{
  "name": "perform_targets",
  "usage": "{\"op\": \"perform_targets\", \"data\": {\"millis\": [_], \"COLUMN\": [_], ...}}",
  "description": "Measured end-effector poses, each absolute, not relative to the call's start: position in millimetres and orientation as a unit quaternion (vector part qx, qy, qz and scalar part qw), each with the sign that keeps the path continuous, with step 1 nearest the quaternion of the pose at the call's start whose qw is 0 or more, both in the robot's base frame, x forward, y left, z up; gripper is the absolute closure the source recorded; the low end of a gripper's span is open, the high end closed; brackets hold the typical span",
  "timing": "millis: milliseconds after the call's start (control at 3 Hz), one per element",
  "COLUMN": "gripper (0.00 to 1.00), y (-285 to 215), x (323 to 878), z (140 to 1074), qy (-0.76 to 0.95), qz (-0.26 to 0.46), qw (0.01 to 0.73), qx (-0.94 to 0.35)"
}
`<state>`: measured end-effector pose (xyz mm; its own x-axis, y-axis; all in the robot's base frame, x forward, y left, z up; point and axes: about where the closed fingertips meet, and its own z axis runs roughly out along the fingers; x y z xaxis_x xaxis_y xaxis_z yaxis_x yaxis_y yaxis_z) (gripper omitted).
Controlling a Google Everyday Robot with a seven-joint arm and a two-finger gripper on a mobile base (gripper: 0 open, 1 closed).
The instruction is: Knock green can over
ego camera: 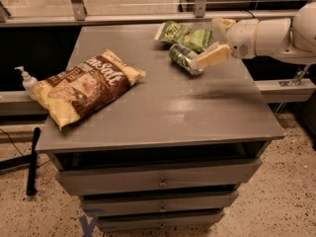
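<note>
The green can (183, 58) lies tipped on its side on the grey cabinet top (163, 107), near the back, its silver end facing front-right. My gripper (216, 41) comes in from the right on a white arm (266, 36). Its fingers are spread apart: one cream finger (211, 57) rests against the can's right side, the other (222, 23) is behind, above the can. It holds nothing. A flat crinkled green chip bag (183, 33) lies just behind the can.
A large brown and yellow chip bag (86, 88) lies on the left of the cabinet top. A pump bottle (28, 80) stands on a ledge to the left. Drawers (158, 181) sit below. A metal rail (123, 18) runs behind.
</note>
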<state>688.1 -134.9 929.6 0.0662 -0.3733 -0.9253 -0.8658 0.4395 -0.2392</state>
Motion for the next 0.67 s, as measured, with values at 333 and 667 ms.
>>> {"op": "perform_targets", "data": {"millis": [333,667], "gripper": [0.0,0.0], "y": [-173,-216], "x": [671,656], "z": [916,912], "qy": [0.66,0.672], "qz": [0.215,0.202], "qw": [0.532,0.521], "qx": [-0.485,-0.486]}}
